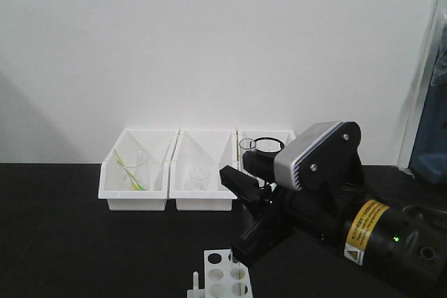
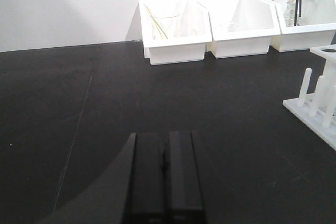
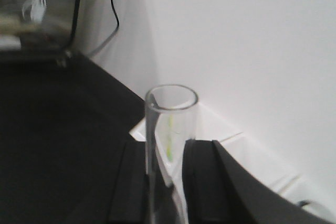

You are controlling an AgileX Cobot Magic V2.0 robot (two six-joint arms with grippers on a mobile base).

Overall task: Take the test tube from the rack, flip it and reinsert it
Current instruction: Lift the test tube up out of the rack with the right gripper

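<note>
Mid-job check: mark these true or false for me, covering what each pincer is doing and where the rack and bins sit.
1. The right pincer grips a clear test tube. True.
2. The left pincer is open. False: it is shut and empty.
3. Three white bins line the wall. True.
4. The rack sits inside a bin. False: it stands on the black table, in front of the bins.
</note>
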